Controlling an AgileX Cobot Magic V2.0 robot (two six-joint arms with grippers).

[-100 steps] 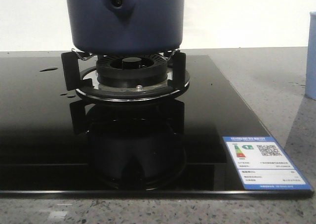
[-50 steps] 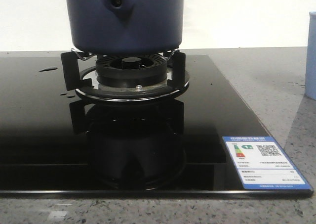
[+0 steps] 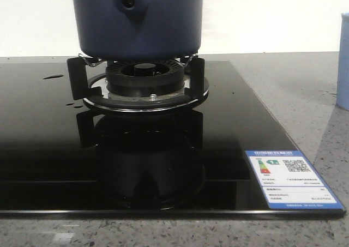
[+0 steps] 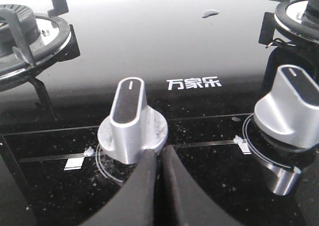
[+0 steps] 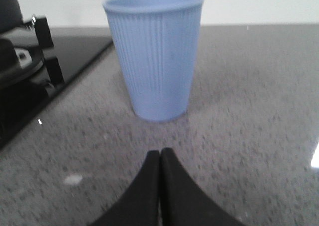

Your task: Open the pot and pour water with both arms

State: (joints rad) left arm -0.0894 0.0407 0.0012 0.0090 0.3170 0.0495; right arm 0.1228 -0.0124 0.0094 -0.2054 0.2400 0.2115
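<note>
The dark navy-blue pot (image 3: 139,20) stands on the gas burner's black supports in the front view, its handle stub with a round hole (image 3: 129,1) facing the camera; its top is cut off. My left gripper (image 4: 157,151) is shut and empty, low over the black glass hob, its tips just in front of a silver knob (image 4: 130,120). My right gripper (image 5: 160,153) is shut and empty, low over the grey counter, in front of a pale blue ribbed cup (image 5: 156,54). Neither gripper shows in the front view.
The burner ring (image 3: 146,89) sits on the black glass hob (image 3: 43,149). A second silver knob (image 4: 291,106) is beside the first. An energy label sticker (image 3: 292,180) is at the hob's front right corner. The cup's edge (image 3: 343,61) shows at the right.
</note>
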